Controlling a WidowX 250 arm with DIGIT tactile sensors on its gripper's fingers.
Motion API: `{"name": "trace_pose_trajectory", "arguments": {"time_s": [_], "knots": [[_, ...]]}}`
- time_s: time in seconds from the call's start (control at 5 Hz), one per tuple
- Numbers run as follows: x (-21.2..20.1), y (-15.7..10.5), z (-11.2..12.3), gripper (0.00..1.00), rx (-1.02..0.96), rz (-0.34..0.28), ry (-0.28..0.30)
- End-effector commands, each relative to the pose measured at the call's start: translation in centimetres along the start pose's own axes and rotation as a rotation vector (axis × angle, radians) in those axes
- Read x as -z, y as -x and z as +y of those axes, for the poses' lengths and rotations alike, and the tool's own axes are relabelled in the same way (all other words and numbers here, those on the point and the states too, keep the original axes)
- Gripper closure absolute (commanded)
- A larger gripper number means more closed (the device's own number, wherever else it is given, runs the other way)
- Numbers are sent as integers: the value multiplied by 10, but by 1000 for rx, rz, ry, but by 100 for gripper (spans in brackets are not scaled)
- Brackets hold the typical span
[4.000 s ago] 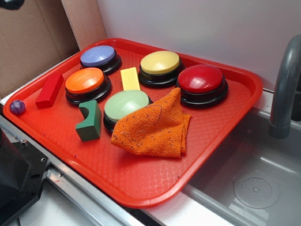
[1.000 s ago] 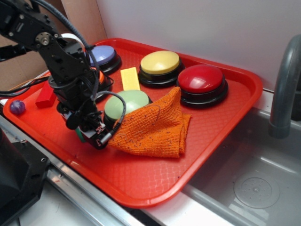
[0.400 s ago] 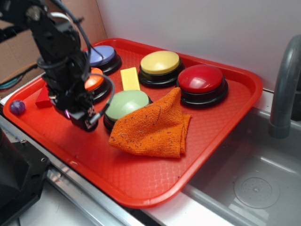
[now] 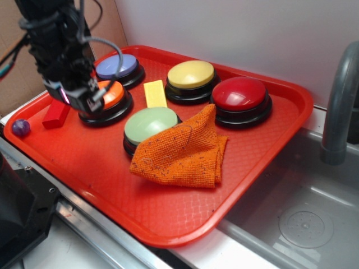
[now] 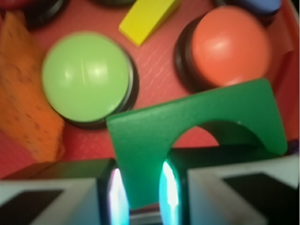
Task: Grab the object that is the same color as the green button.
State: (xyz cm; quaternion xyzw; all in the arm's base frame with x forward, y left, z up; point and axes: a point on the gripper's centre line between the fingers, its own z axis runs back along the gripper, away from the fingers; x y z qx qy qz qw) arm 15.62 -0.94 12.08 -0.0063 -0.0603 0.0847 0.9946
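The object, a dark green arched block [image 5: 197, 126], hangs above the tray with one of its legs pinched between my fingers. In the wrist view my gripper [image 5: 139, 187] is shut on that leg. From outside, the gripper [image 4: 78, 101] hovers over the left part of the tray, in front of the orange button [image 4: 112, 95], and hides the block. The green button [image 4: 150, 124] [image 5: 85, 75] sits on the tray, below and to the right of the gripper, partly under the cloth's edge.
An orange cloth [image 4: 182, 151] lies beside the green button. On the red tray [image 4: 280, 84] are also blue [image 4: 120, 66], yellow [image 4: 190, 74] and red [image 4: 240, 92] buttons, a yellow block [image 4: 155, 93], a red block [image 4: 56, 114] and a purple ball [image 4: 21, 127]. A sink [image 4: 303, 213] lies right.
The gripper came down on the green block, closed on it, and has since risen and moved back-left with it. The block's spot on the tray is now bare.
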Motion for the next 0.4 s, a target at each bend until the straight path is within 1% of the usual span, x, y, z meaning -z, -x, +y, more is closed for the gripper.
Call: {"name": "trace_pose_trajectory", "arguments": {"time_s": [0.0,0.2], "knots": [[-57,-4,25,100,-71,-91,95],[-62,-1,32,100,-98,-97,79]]}}
